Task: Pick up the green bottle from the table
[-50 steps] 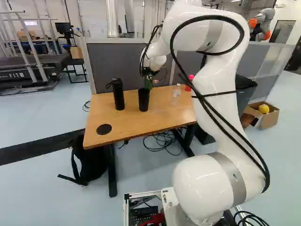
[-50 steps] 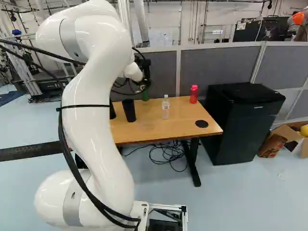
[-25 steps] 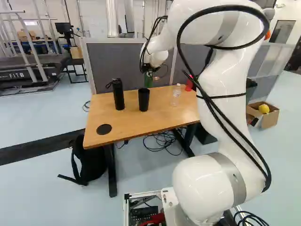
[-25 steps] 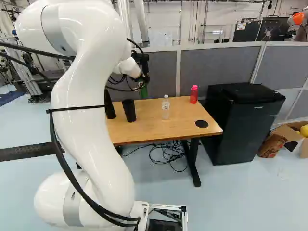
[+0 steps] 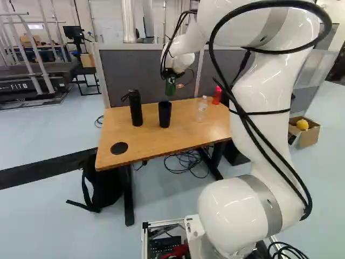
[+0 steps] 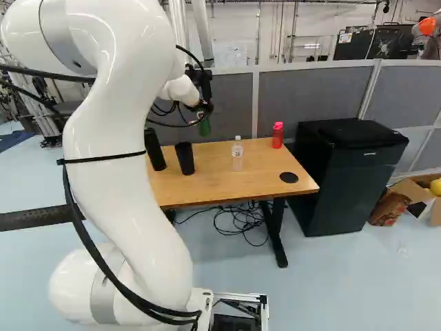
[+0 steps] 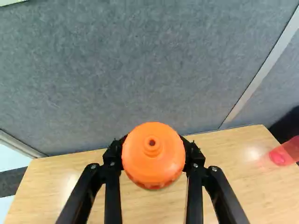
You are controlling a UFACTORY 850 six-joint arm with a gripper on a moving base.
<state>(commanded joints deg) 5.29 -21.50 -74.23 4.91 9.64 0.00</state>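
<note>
The gripper (image 5: 170, 75) is above the far side of the wooden table (image 5: 145, 141), holding the green bottle (image 5: 170, 88) upright in the air. In the right base view the gripper (image 6: 204, 109) and the green bottle (image 6: 204, 127) hang against the grey partition. Seen along the wrist, the bottle's orange cap (image 7: 153, 154) sits between the two fingers of the gripper (image 7: 153, 161), which is shut on the bottle from both sides. The cap hides the bottle's body there.
On the table stand a black bottle (image 5: 136, 108), a black cup (image 5: 165, 114), a clear bottle (image 5: 201, 109) and a red bottle (image 6: 278, 135). A grey partition (image 6: 310, 93) rises behind. A black cabinet (image 6: 351, 179) is beside the table; another robot (image 6: 428, 27) is far off.
The arm has lifted, and the green bottle has gone up with the gripper, off the table. The arm's upper part has swung back. The base and the other table items have stayed put.
</note>
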